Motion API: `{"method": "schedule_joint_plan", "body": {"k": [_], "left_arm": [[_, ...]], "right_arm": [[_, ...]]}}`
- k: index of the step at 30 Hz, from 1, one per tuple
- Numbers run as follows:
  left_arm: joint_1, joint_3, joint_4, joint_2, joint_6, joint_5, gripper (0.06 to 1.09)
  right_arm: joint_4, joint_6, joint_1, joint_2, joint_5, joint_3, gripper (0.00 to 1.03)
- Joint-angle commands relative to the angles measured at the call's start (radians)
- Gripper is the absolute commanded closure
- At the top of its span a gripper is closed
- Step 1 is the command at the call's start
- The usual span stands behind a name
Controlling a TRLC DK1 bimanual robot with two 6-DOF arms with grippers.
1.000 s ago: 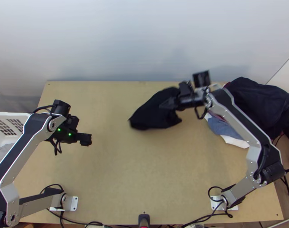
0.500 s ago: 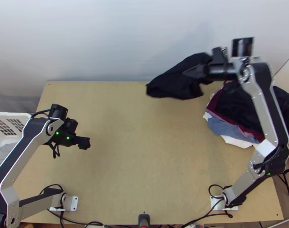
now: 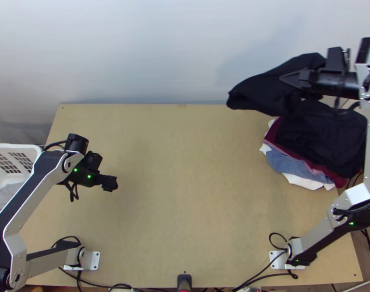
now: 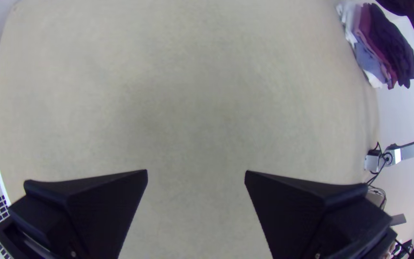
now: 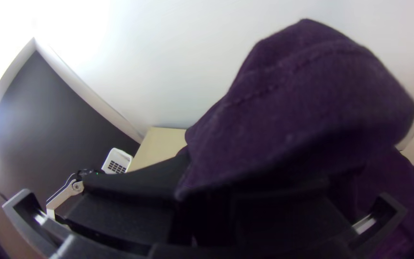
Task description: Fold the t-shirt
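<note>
Saw the dark t-shirt (image 3: 263, 92) held aloft around the far edge of the desk (image 3: 175, 194), toward its far right corner, grasped by one end in the fingers of the right gripper (image 3: 287, 79), with the free end trailing out toward the far left corner. Made out a loose, perhaps doubled bundle in the right wrist view, without being able to count folds in such dark cloth.

Judged the step in hand to be laying it on the stack of clothes (image 3: 326, 138) near the far right corner. Called for centring above the stack before any lowering, then for landing the free end first and paying the rest down flat behind it. Called also for a slow descent, at the risk of tucking a corner under or shoving the stack off the right edge. Needed a firm grip until full contact, then a gentle release and a straight withdrawal, without dragging a layer back.

Found the left gripper (image 4: 196, 173) released, with fingers wide apart above the left part of the desk, near the white basket (image 3: 12, 146). Best kept there, well apart from the laying down.
</note>
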Motion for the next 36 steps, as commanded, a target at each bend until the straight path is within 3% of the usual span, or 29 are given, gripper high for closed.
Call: {"method": "schedule_joint_plan", "body": {"k": [1,10,14,36], "left_arm": [[-0.004,-0.004,0.010,0.023,0.016,0.006,0.10],[0.007,-0.006,0.026,0.058,0.039,0.006,0.10],[0.014,-0.001,0.026,0.066,0.055,0.004,0.10],[0.022,-0.053,0.072,0.110,0.047,0.006,0.10]], "right_arm": [[-0.035,-0.032,-0.131,-0.032,-0.004,0.015,1.00],[-0.130,-0.176,-0.234,-0.032,-0.117,0.033,1.00],[-0.130,-0.192,-0.304,-0.023,-0.146,0.032,1.00],[-0.084,-0.379,-0.386,0.081,-0.163,0.066,1.00]]}}
